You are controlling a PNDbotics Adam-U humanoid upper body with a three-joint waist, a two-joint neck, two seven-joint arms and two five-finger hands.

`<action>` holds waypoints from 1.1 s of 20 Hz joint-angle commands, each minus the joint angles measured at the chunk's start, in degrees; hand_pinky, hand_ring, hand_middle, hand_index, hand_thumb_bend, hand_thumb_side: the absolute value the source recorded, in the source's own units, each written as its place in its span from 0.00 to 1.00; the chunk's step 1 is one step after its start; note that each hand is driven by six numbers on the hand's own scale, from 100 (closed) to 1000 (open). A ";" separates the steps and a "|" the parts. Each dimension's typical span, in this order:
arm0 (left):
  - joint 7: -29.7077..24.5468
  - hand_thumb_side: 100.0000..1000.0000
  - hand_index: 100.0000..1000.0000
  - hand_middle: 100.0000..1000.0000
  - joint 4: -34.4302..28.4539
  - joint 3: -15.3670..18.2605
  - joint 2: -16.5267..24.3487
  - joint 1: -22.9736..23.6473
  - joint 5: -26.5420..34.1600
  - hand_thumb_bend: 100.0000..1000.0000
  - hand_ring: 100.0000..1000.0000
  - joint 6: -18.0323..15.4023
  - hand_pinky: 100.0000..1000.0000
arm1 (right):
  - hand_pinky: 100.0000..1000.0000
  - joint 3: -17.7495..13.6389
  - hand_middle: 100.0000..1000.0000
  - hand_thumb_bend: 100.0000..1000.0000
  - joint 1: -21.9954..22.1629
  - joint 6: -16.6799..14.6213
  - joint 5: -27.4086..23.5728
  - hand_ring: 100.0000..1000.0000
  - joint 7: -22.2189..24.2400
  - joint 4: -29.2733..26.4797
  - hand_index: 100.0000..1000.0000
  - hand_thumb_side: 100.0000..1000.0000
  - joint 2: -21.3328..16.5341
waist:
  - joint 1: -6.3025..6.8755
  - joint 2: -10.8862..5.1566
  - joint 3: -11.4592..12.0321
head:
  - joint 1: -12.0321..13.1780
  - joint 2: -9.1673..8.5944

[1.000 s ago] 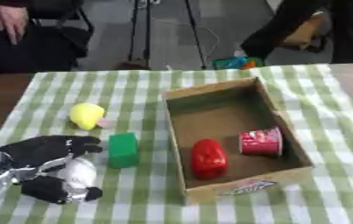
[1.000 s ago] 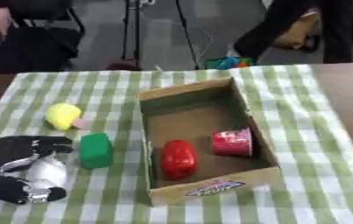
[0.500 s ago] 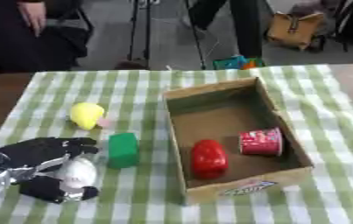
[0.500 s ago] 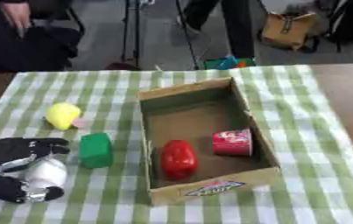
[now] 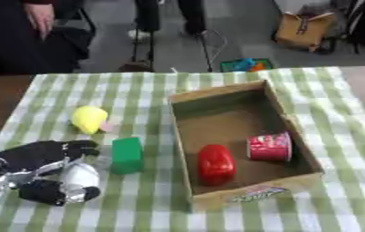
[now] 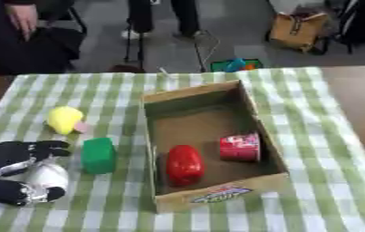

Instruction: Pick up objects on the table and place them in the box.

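Observation:
A cardboard box (image 5: 297, 133) lies on the green checked table, holding a red rounded object (image 5: 215, 163) and a red can (image 5: 269, 146) on its side. Left of the box stands a green block (image 5: 127, 155). Farther back left sits a yellow rounded object (image 5: 88, 118) with a small pink bit beside it. At the lower left my left hand (image 5: 39, 156) has its fingers and thumb open on either side of a white rounded object (image 5: 80, 174), just left of the green block. My right hand shows in neither view.
The checked cloth (image 5: 146, 90) covers the table, with brown tabletop at both sides. Beyond the far edge are people's legs, a tripod, a brown bag (image 5: 304, 29) and a colourful item (image 5: 244, 65) on the floor.
My left hand and the objects on the table keep their places. People behind the table have walked across the background.

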 commanded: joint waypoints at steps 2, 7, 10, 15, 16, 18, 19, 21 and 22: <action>-2.41 0.99 1.00 1.00 0.29 0.12 1.29 -0.89 2.31 0.47 0.89 0.00 0.77 | 0.56 -0.01 0.42 0.00 -0.69 -0.27 -0.28 0.55 -0.47 -1.30 0.57 0.44 -0.70 | -0.04 -0.86 -0.13 | 0.09 -0.36; -7.78 0.91 1.00 1.00 0.14 -0.27 1.53 -1.52 3.12 0.48 0.90 0.15 0.78 | 0.56 0.05 0.42 0.00 -0.72 -0.32 -0.38 0.55 -0.47 -1.30 0.57 0.44 -0.67 | -0.03 -0.87 -0.21 | 0.13 -0.42; -9.51 0.87 1.00 1.00 0.03 -0.32 1.62 -1.74 2.95 0.45 0.90 0.41 0.78 | 0.56 0.06 0.42 0.00 -0.71 -0.31 -0.40 0.55 -0.47 -1.30 0.57 0.44 -0.66 | -0.02 -0.88 -0.25 | 0.14 -0.54; -10.65 0.80 1.00 1.00 0.68 -0.53 1.54 -2.14 1.91 0.33 0.89 0.56 0.77 | 0.56 0.00 0.42 0.00 -0.72 -0.30 -0.48 0.55 -0.47 -1.30 0.57 0.44 -0.65 | -0.02 -0.81 -0.37 | 0.20 -0.63; -10.71 0.80 1.00 1.00 0.76 -0.60 1.56 -2.24 1.62 0.33 0.89 0.56 0.77 | 0.56 0.00 0.42 0.00 -0.73 -0.29 -0.52 0.55 -0.47 -1.30 0.57 0.44 -0.64 | -0.02 -0.80 -0.38 | 0.22 -0.63; -10.73 0.80 1.00 1.00 0.89 -0.70 1.52 -2.35 1.21 0.33 0.89 0.50 0.77 | 0.56 -0.02 0.42 0.00 -0.74 -0.28 -0.57 0.55 -0.47 -1.30 0.57 0.44 -0.63 | -0.02 -0.78 -0.39 | 0.22 -0.62; -10.69 0.79 1.00 1.00 0.92 -0.71 1.51 -2.38 1.09 0.31 0.89 0.48 0.76 | 0.56 -0.02 0.41 0.00 -0.74 -0.28 -0.58 0.55 -0.47 -1.30 0.57 0.44 -0.63 | -0.02 -0.78 -0.39 | 0.23 -0.63; -10.24 0.79 1.00 1.00 0.98 -0.65 1.44 -2.45 0.71 0.31 0.88 0.46 0.76 | 0.56 -0.07 0.41 0.00 -0.72 -0.26 -0.62 0.55 -0.47 -1.30 0.56 0.44 -0.64 | -0.01 -0.75 -0.39 | 0.25 -0.70; -9.84 0.76 1.00 1.00 1.04 -0.57 1.39 -2.52 0.48 0.29 0.86 0.47 0.71 | 0.56 -0.08 0.41 0.00 -0.72 -0.26 -0.63 0.55 -0.47 -1.30 0.56 0.44 -0.64 | -0.01 -0.73 -0.40 | 0.23 -0.73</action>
